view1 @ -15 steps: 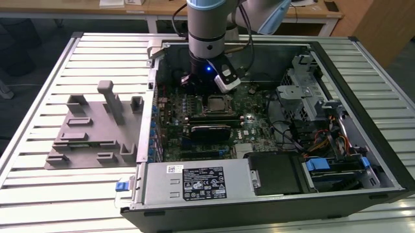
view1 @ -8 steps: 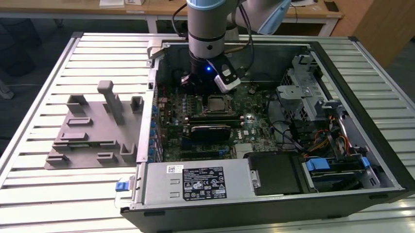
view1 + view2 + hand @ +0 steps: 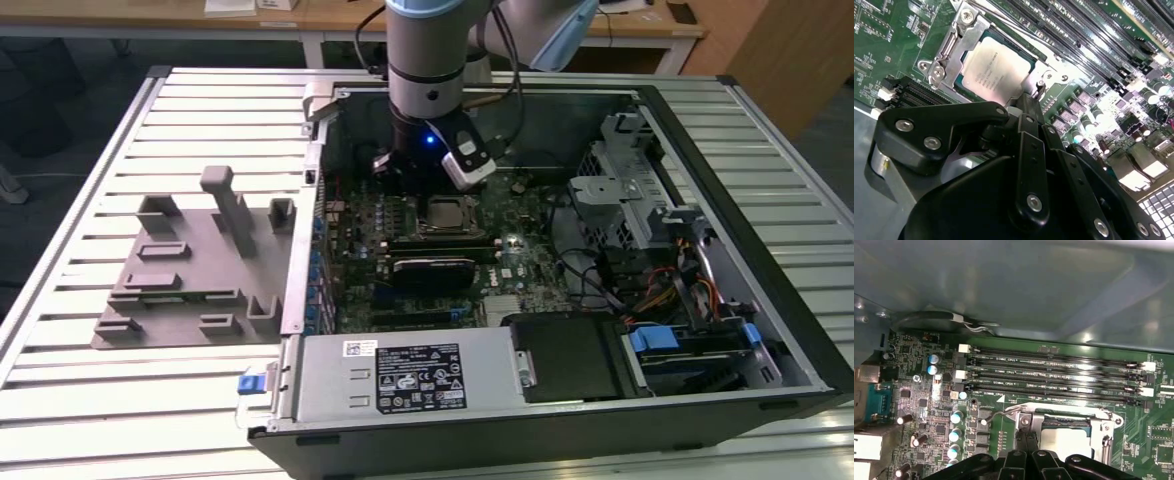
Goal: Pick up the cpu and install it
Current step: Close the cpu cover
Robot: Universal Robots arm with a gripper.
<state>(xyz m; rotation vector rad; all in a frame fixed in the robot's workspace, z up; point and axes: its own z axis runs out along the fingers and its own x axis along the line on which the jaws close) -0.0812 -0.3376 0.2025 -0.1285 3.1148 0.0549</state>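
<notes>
dim inside the case (image 3: 534, 440), with bright glare on the cpu (image 3: 996, 67).

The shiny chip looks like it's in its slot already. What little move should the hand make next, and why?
Probably lift straight up a little. The chip already lies flat inside its metal frame, and the closed hand holds nothing, with its tip right at the frame's edge.

The arm (image 3: 427, 70) is silver-grey with a pale blue cap (image 3: 441, 8) — black gripper (image 3: 1024, 101), silver screws (image 3: 1034, 202).
</notes>
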